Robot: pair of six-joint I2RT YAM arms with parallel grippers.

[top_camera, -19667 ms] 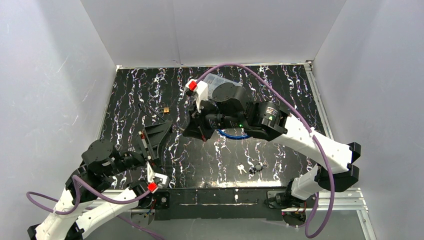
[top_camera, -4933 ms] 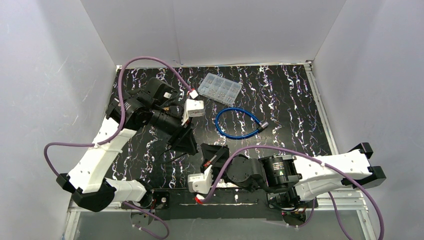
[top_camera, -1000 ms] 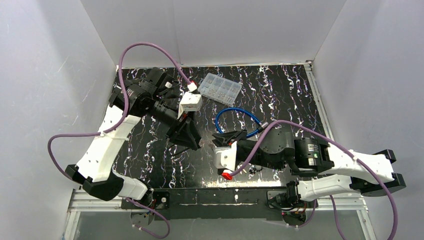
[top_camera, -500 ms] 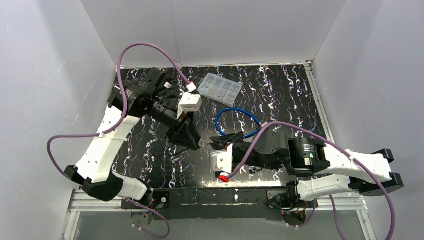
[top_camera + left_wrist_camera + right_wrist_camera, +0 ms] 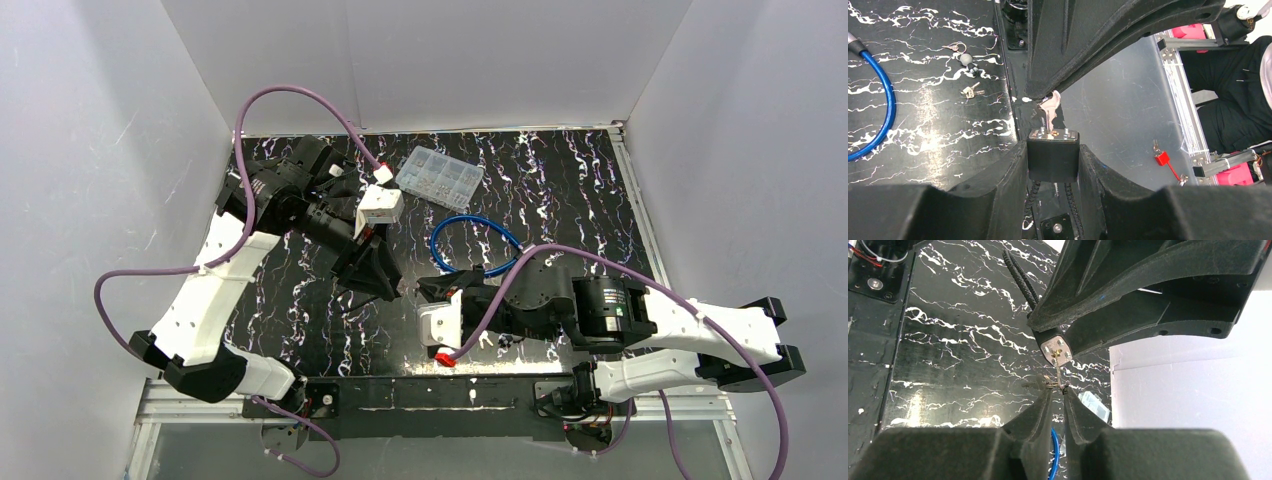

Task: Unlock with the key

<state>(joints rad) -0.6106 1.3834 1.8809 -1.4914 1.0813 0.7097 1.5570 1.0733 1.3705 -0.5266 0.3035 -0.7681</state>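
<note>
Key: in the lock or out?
Out: the key has only its tip at the keyhole of the lock that the left end effector holds; the right end effector grips its head.

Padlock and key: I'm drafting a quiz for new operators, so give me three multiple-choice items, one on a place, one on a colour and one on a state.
1. Where is the padlock?
A. Flat on the table
B. Between the left end effector's fingers
C. Inside the clear box

2. What colour is the cable loop on the table?
A. Blue
B. Red
C. Yellow

3. What state is the key in?
A. Lying loose on the table
B. Hooked on the cable
C. Held with its tip at the padlock's keyhole

Answers:
1. B: the left wrist view shows the padlock clamped in the left end effector.
2. A: the cable loop is blue.
3. C: the key has its tip at the keyhole, with the right end effector at its head.
</note>
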